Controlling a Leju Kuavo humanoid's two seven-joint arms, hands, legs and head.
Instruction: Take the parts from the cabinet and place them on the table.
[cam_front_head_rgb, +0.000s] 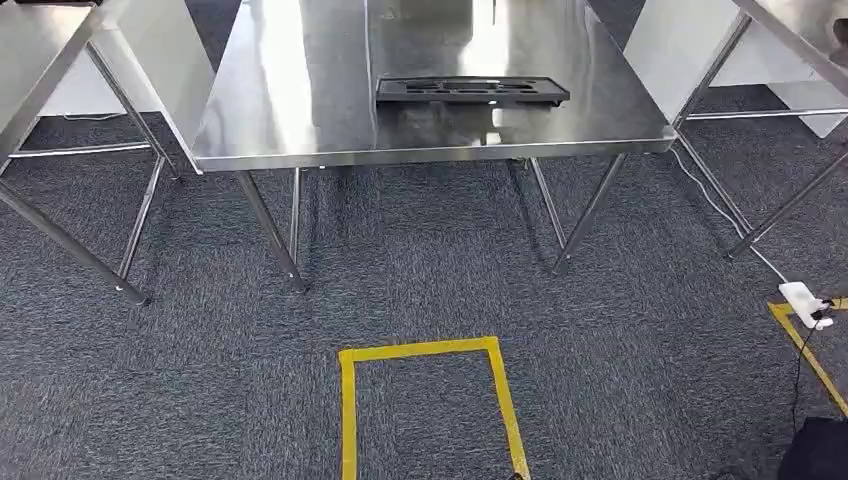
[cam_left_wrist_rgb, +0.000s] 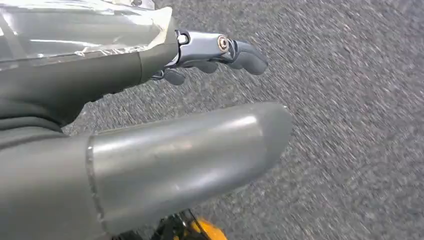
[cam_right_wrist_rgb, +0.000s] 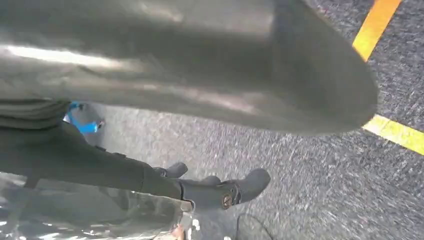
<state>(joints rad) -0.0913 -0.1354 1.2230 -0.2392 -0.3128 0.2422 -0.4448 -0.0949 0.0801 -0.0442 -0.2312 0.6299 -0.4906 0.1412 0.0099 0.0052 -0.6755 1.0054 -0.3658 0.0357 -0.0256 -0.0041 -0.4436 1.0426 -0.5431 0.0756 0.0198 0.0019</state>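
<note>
A flat black part with several cut-outs (cam_front_head_rgb: 472, 91) lies on the steel table (cam_front_head_rgb: 290, 120) straight ahead, near its front edge. My left hand (cam_left_wrist_rgb: 165, 150) hangs over the grey carpet, with its thick thumb in front and its dark fingers (cam_left_wrist_rgb: 235, 52) stretched out apart from the thumb and nothing between them. My right hand (cam_right_wrist_rgb: 190, 70) hangs the same way above the carpet, and its fingers (cam_right_wrist_rgb: 230, 192) hold nothing. Crinkled shiny film lies along the back of each hand.
A yellow tape square (cam_front_head_rgb: 430, 352) marks the carpet in front of me, short of the table. More steel tables stand at the left (cam_front_head_rgb: 40, 60) and at the right (cam_front_head_rgb: 800, 40). A white power strip (cam_front_head_rgb: 805, 303) with a cable lies on the floor at the right.
</note>
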